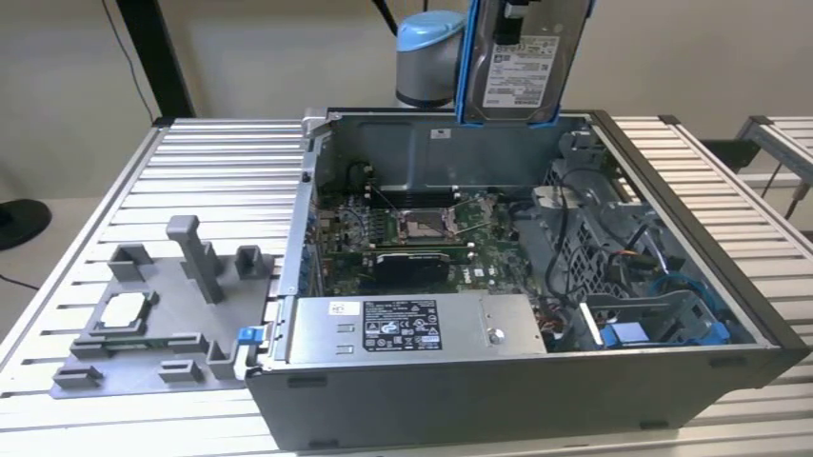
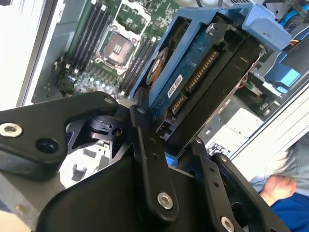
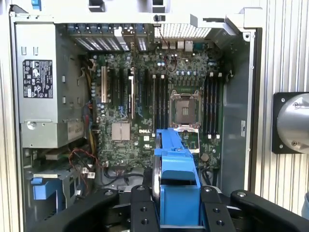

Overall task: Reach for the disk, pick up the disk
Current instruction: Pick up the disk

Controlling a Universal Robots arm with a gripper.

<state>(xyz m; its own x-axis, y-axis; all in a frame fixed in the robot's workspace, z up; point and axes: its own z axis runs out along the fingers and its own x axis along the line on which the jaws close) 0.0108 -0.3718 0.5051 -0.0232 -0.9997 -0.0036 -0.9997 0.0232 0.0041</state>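
Claw (image 2: pixel 166 145) clamped on the disk (image 2: pixel 198 82), black fingers (image 2: pixel 149 164) pressed against both sides of its blue bracket (image 3: pixel 177 179) — seen from behind in both wrist views. Disk lifted clear of the case (image 1: pixel 534 381), hanging upright above the case's rear wall in the exterior view (image 1: pixel 519 62), label side facing the camera, blue edging down each side. Circuit-board underside with connector row turned toward the lens in the second wrist view.

Below, open case lying on the slatted metal desk (image 1: pixel 216 181), lid off. Inside: green motherboard (image 1: pixel 420 224) with an empty processor socket (image 3: pixel 185 108) near its middle, memory slots on either side of the socket, a small silver heatsink (image 3: pixel 120 131) further along the board. Grey power supply (image 1: pixel 406 328) with a black-and-white sticker at the case's front edge in the exterior view. Blue drive bay (image 1: pixel 648 328) with loose cables at the exterior view's right end of the case — empty tray visible.

Grey plastic fixture (image 1: pixel 166 314) on the desk, toward the exterior view's left, just beside the case; a square chip (image 1: pixel 124 309) seated in it.

Person's hand (image 2: pixel 280 186) and blue sleeve at the edge of the second wrist view, beyond the desk.
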